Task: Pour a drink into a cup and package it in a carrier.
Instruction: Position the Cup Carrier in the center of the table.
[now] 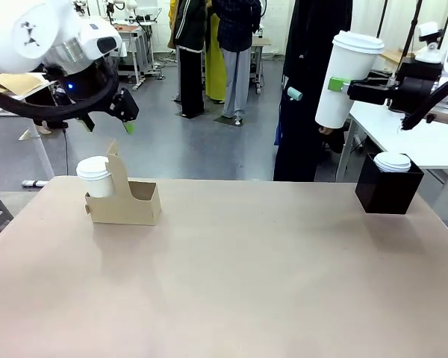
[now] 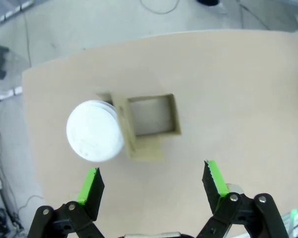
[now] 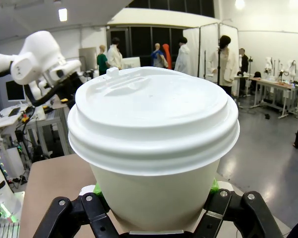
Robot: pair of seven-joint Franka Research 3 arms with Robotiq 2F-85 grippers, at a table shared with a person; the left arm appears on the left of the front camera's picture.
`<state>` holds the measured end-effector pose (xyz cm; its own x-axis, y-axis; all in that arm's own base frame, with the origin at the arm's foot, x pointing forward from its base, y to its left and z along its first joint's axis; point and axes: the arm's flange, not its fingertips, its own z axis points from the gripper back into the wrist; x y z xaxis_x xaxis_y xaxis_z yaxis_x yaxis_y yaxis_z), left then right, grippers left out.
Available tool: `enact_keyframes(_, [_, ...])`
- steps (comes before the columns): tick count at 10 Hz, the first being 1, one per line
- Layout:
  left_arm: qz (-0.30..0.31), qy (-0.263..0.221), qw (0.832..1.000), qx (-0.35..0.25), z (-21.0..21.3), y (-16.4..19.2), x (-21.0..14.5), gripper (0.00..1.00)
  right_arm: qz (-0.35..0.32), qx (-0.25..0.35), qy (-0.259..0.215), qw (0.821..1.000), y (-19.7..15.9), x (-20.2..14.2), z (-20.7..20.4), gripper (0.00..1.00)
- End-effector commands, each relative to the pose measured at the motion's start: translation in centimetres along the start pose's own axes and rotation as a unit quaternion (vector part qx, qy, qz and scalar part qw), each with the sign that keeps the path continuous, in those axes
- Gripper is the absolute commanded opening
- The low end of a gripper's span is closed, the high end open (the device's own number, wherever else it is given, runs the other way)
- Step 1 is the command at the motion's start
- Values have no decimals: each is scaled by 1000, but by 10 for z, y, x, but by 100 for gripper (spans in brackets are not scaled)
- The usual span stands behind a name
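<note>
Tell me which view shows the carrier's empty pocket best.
The left wrist view: it looks down into the carrier, so the open pocket beside the seated cup is clearly empty. The front view shows the carrier side-on, hiding its inside. The right wrist view faces the held cup in the right claw.

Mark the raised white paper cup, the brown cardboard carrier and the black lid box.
Raised white lidded paper cup (image 1: pixel 337 104): front view, lower side wall.
Brown cardboard cup carrier (image 1: pixel 124 212): front view, front wall.
Black box holding white lids (image 1: pixel 387 194): front view, front face.
</note>
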<state>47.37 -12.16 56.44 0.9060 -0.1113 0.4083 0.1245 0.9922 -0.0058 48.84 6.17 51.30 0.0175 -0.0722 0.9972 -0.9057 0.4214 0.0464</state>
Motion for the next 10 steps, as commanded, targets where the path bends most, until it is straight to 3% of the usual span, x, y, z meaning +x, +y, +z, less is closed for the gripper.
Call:
enact_keyframes(1, [38,18,999,16,-22,0,22,100,10,2,-3,1000,3,2,1,80])
enact_keyframes(5, [56,51,997,21,-69,13,29,100,10,2,-3,1000,3,2,1,80])
enact_keyframes(6, [68,52,996,25,-73,18,30,44,10,2,-3,1000,3,2,1,80])
enact_keyframes(7, [65,54,996,30,-76,19,31,41,10,2,-3,1000,3,2,1,80])
enact_keyframes(8, [64,52,996,29,-78,21,32,0,10,2,-3,1000,3,2,1,80])
enact_keyframes(10, [74,53,995,43,-82,21,32,0,10,2,-3,1000,3,2,1,80])
